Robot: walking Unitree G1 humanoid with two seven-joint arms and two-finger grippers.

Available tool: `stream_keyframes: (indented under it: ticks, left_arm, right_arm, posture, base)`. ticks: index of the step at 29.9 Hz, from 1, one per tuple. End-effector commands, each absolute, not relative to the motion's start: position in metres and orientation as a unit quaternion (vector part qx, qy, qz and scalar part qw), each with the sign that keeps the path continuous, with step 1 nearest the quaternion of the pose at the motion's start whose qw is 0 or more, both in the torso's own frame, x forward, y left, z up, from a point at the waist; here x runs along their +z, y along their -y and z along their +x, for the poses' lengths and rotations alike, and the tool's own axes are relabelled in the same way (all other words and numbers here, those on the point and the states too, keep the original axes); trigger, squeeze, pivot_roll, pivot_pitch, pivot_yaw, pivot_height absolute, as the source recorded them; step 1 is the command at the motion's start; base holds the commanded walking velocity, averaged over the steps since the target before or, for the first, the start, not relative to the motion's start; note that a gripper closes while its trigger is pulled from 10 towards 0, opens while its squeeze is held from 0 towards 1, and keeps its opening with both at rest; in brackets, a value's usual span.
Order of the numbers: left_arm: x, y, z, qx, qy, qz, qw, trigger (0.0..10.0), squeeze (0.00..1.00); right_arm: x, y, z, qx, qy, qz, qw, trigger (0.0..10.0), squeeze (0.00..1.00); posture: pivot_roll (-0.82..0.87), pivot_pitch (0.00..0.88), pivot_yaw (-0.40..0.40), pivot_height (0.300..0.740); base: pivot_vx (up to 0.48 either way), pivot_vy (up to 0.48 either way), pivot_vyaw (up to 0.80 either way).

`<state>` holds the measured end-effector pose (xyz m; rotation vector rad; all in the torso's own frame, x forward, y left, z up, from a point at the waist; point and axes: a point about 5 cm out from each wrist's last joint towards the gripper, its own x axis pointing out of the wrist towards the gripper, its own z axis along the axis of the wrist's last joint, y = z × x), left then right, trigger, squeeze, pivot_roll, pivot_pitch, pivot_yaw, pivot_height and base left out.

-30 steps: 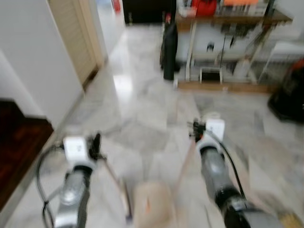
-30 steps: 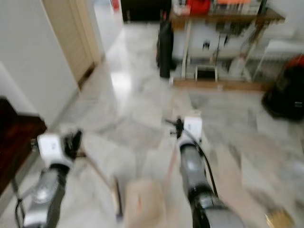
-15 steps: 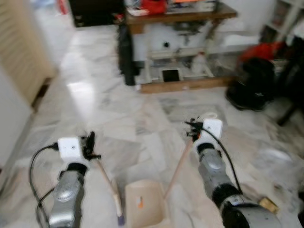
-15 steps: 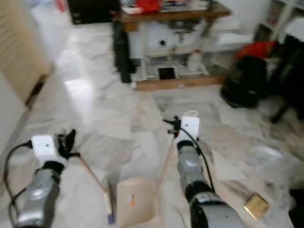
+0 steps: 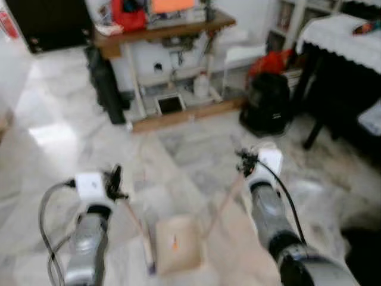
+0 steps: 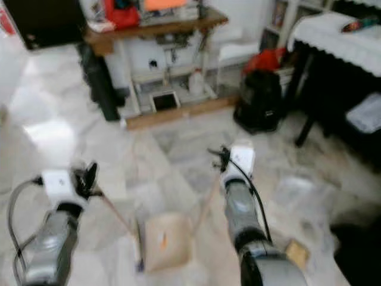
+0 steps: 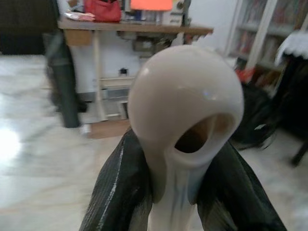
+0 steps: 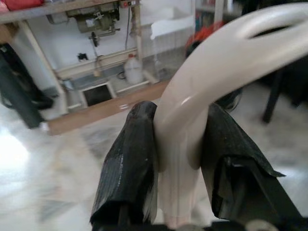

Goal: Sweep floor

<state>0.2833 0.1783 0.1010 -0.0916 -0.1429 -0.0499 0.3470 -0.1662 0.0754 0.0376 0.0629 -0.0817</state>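
Underfoot, the marble floor [image 5: 178,155] spreads toward a sewing machine table [image 5: 161,30] at 12 o'clock. At 6 o'clock rests a beige dustpan [image 5: 177,251], its long handle clamped by the right end effector [image 8: 178,163]; the left end effector [image 7: 168,192] is clamped on the broom handle [image 5: 136,223], angling its bristles beside the pan for collecting.

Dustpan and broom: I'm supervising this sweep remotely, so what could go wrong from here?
1. The right gripper clamps the dustpan handle near its looped top, so the dustpan hangs far below and may swing or tilt.
2. The left gripper holds the broom handle equally high, so the broom head may be hard to steer.
3. The black bag and the dark table crowd the floor ahead on the right, so a handle might hit them.
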Motion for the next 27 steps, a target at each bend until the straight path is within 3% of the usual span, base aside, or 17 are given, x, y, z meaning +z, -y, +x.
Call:
stream_keyframes:
  ticks: [1,27]
  left_arm:
    - [0.1102,-0.1903,0.2822,-0.011,0.093,-0.032,0.995,10.0,0.00]
    - [0.1097,-0.1893,0.2828,-0.013,0.089,-0.032,0.995,10.0,0.00]
  right_arm:
    - [0.0865,0.1521,0.3538,-0.019,-0.012,0.015,1.000,10.0,0.00]
    - [0.0864,0.1532,0.3538,-0.021,-0.013,0.013,1.000,10.0,0.00]
  posture:
    - [0.01,0.000,0.020,0.740]
    - [0.01,0.000,0.020,0.740]
  base:
    - [0.000,0.000,-0.80]
    - [0.000,0.000,-0.80]
